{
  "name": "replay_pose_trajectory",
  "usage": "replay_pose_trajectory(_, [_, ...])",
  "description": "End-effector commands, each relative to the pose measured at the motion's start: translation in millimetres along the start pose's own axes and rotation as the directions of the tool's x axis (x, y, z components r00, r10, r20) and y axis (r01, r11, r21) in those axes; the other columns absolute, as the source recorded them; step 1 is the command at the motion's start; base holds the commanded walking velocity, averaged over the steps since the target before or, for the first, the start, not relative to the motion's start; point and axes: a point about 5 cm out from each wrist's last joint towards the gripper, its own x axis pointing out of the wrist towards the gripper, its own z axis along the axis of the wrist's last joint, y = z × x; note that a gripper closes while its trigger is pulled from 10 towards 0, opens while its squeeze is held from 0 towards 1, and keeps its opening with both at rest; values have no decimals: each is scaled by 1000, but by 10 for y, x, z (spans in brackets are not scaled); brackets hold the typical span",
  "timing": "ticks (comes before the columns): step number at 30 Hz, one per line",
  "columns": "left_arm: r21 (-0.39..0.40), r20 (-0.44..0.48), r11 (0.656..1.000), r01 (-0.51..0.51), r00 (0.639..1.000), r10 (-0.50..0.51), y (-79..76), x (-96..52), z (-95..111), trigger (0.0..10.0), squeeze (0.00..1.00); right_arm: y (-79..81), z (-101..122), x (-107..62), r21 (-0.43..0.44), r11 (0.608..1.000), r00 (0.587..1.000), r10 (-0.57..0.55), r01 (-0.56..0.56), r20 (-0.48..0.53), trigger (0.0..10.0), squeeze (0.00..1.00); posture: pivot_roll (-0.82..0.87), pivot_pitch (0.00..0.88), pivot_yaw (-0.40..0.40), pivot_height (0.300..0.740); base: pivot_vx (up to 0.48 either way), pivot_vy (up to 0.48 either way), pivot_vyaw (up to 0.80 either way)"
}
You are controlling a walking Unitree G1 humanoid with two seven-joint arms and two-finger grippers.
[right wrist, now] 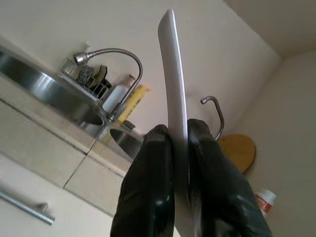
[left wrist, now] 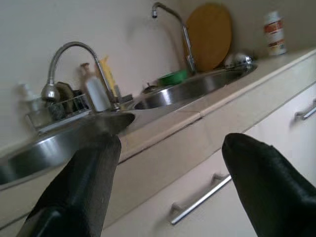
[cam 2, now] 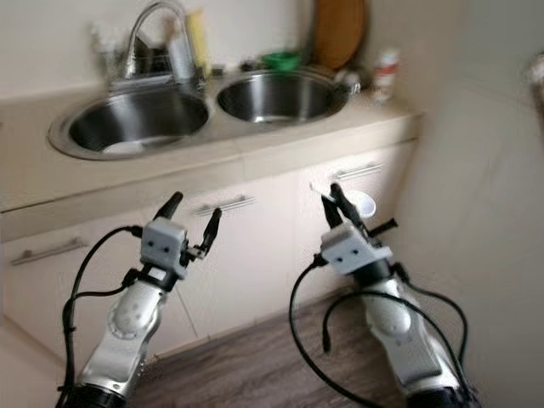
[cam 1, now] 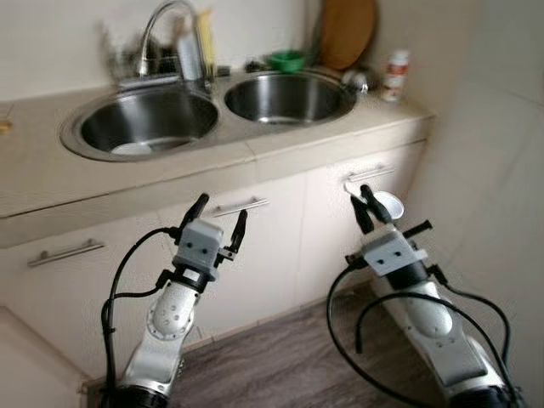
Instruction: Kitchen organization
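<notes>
two silver arms with black cables, grey wrist blocks, and black-fingered left end effector (cam 1: 218, 221) and right end effector (cam 1: 369, 206).

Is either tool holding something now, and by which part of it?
The right tool is shut on a white spoon, gripping its handle; the bowl sticks out. The left tool is open and holds nothing.

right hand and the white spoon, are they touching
Touching. In the right wrist view the right hand has both black fingers pressed against the white spoon, its handle clamped between them with no gap.
</notes>
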Motion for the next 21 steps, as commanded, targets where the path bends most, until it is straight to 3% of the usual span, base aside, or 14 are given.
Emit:
replay_pose_trajectory(1, [-2,36,1000,17,999,-17,-68,54,91,10000,0,-91,4,8,-32,999,1000,-27,27,12,0,0,48,0,24,740,307,0,800])
replay_pose_trajectory(7, [4,68,1000,14,998,-15,-75,103,174,10000,0,-198,28,106,-56,995,996,-81,83,42,0,0,54,0,21,740,306,0,800])
replay_pose_trajectory(8, [4,74,1000,9,997,-9,-60,116,190,10000,0,-224,38,136,-54,993,994,-98,101,46,1412,0,54,0,21,740,296,0,800])
replay_pose_trajectory(9, [5,79,1000,7,997,-7,-54,124,201,10000,0,-239,45,154,-59,992,993,-107,110,50,4157,0,54,0,21,740,296,0,800])
replay_pose_trajectory(10, [5,82,1000,6,997,-6,-50,128,207,10000,0,-247,49,164,-63,991,992,-111,114,53,4157,0,54,0,21,740,296,0,800])
replay_pose_trajectory(11, [5,87,1000,4,996,-5,-45,138,222,10000,0,-271,60,189,-65,989,990,-130,133,60,10000,0,55,0,21,740,296,0,419])
replay_pose_trajectory(15, [8,111,1000,0,994,-1,-38,176,288,10000,0,-310,75,250,-82,984,986,-150,156,75,10000,0,57,0,21,740,293,0,0])
replay_pose_trajectory(19, [10,118,1000,0,993,-1,-37,192,311,10000,0,-302,61,279,-54,986,986,-157,161,62,10000,0,61,0,21,740,294,0,0])
replay_pose_trajectory(21, [10,117,1000,0,993,-2,-33,191,312,10000,0,-305,51,291,4,982,981,-190,190,45,10000,0,62,0,21,740,279,0,0])
